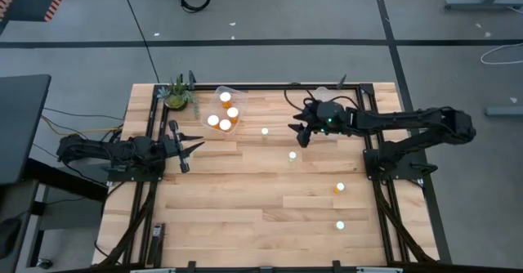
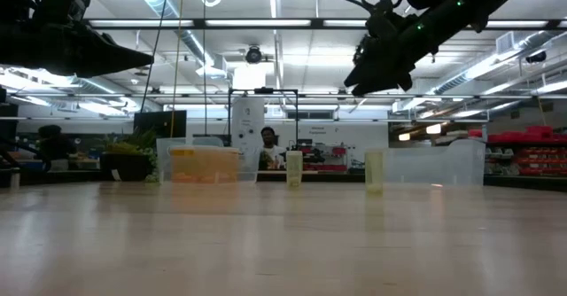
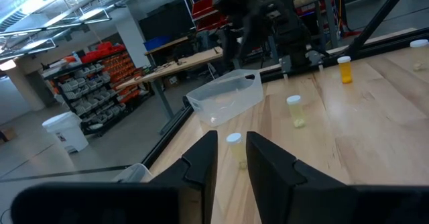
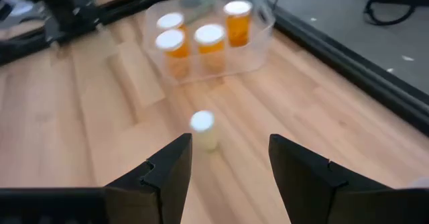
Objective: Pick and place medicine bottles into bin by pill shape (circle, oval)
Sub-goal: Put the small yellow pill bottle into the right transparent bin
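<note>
right claw (image 4: 228, 174) hangs open and empty above a lone bottle (image 4: 202, 130) near the tub (image 4: 261, 29); left claw (image 3: 231, 160) narrowly parted, empty, over the bench (image 1: 245, 199).

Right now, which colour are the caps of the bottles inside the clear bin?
White; the four bottles in the bin show round white caps best in the right wrist view.

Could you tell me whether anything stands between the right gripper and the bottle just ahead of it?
Nothing visible does. The right gripper hangs open above the table, and the bottle stands alone on bare wood ahead of its fingers. The bin holding four bottles lies beyond it, apart from it.
</note>
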You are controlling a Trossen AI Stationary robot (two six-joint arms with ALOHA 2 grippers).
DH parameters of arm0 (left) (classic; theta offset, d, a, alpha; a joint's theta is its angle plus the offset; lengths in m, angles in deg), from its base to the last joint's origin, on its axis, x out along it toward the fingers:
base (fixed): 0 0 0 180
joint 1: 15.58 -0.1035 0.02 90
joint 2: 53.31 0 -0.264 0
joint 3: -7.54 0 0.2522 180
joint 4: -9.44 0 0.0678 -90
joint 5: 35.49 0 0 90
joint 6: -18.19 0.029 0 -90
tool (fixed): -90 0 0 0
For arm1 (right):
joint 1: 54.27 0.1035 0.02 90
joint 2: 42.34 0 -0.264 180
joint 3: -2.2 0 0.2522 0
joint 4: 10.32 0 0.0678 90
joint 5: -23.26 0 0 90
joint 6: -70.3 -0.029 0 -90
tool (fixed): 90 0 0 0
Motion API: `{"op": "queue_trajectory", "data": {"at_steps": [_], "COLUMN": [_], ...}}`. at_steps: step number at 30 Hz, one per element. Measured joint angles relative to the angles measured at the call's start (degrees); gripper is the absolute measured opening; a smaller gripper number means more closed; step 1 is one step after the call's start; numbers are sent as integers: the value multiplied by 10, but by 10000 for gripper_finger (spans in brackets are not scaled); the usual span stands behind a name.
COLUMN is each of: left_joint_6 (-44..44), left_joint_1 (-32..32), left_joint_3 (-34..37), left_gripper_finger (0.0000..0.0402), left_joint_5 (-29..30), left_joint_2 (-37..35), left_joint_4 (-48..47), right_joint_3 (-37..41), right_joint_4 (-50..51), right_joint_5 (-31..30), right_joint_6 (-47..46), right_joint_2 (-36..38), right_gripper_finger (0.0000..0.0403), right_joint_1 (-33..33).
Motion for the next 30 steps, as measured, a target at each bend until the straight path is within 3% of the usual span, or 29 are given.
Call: {"op": "queue_trajectory", "data": {"at_steps": [14, 19, 30], "left_joint_6": [0, 0, 0], "left_joint_1": [0, 0, 0], "left_joint_3": [0, 0, 0], "left_gripper_finger": [85, 91, 80], "left_joint_5": [0, 0, 0], "left_joint_2": [0, 0, 0], "left_joint_4": [0, 0, 0], "right_joint_3": [0, 0, 0], "right_joint_4": [17, 9, 46], "right_joint_5": [0, -32, -34], "right_joint_6": [10, 24, 38], "right_joint_2": [-7, -31, -44], "right_gripper_finger": [206, 206, 206], "right_joint_1": [92, 125, 136]}}
